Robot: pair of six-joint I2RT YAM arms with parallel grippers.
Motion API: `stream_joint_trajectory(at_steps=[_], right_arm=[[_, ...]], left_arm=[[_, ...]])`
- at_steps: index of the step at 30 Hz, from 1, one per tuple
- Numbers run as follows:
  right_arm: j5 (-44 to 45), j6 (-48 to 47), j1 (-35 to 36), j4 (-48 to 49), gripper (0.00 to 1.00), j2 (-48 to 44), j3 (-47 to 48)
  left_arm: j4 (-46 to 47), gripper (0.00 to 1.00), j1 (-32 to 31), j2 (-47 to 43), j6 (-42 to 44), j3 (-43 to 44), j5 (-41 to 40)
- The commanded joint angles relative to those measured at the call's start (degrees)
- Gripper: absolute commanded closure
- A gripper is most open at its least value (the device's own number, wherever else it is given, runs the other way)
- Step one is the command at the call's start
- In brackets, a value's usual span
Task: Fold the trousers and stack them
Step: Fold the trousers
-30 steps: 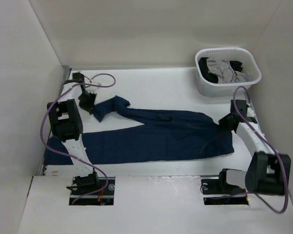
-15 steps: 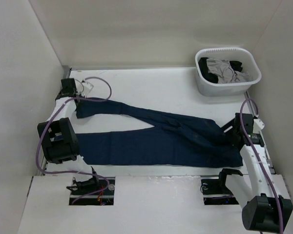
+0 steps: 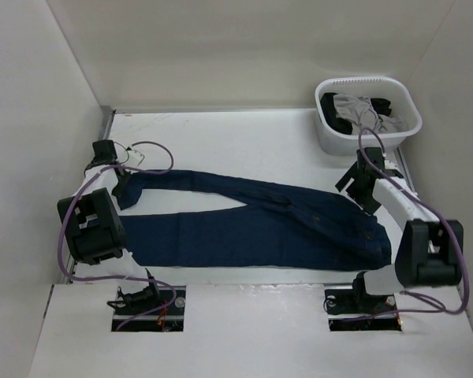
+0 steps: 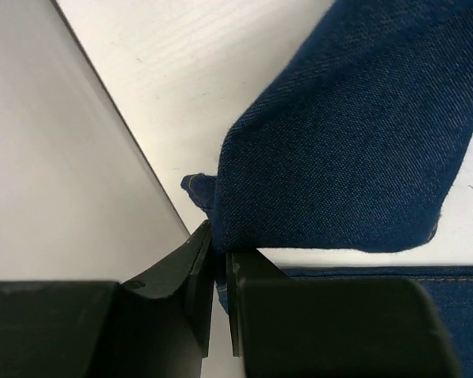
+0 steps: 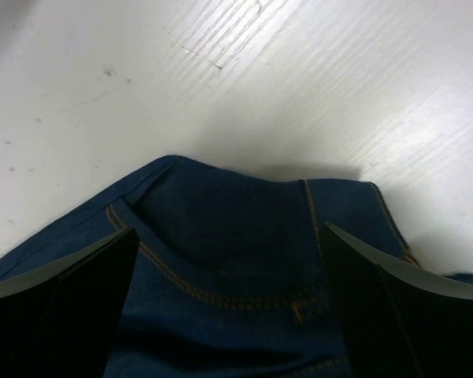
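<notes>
Lying on the smooth white counter: coarse navy denim trousers.
The left gripper jaws clench the hem; the right gripper jaws are released over the waistband.

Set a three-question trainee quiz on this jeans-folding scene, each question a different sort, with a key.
1. True or false: the right end effector is shut on the jeans.
2. What does the left end effector grip? A) a leg end of the jeans B) nothing C) a grey garment
3. Fill in: in the top view, the white basket stands at the far ____ side.
Key: 1 false, its fingers stand wide apart above the denim. 2 A. 3 right.
</notes>
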Motion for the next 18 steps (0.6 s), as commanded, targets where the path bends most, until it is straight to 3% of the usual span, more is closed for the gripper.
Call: stream_joint_trajectory(at_steps=[1,4,7,9,15,18], right_arm=[[-2.68,0.05,1.23,3.35,0.00,6.81,5.37],[-5.68,0.05,4.13,1.94,0.00,11.75,5.65],[-6.91,0.58,6.15,2.64,0.03,13.42,3.98],[-8.40,0.49,6.68,3.69,0.22,14.57,3.19],[-11.13,0.49,5.72,6.94,0.86,13.26,0.90],[-10.87,-0.21,5.19,6.77,0.99,11.33,1.16]], left_arm=[[1.77,0.93,1.09,-0.51,-0.55,3.02,-0.01],[1.69,0.86,1.79,0.71,-1.78,4.51,0.08],[0.90,0.50,2.67,1.51,-3.01,6.53,0.17],[0.02,0.37,3.81,1.42,-4.15,8.11,0.52],[-11.74,0.37,5.93,-0.94,-5.04,13.30,4.98],[-17.64,0.36,3.22,-4.37,-1.35,9.45,11.06]])
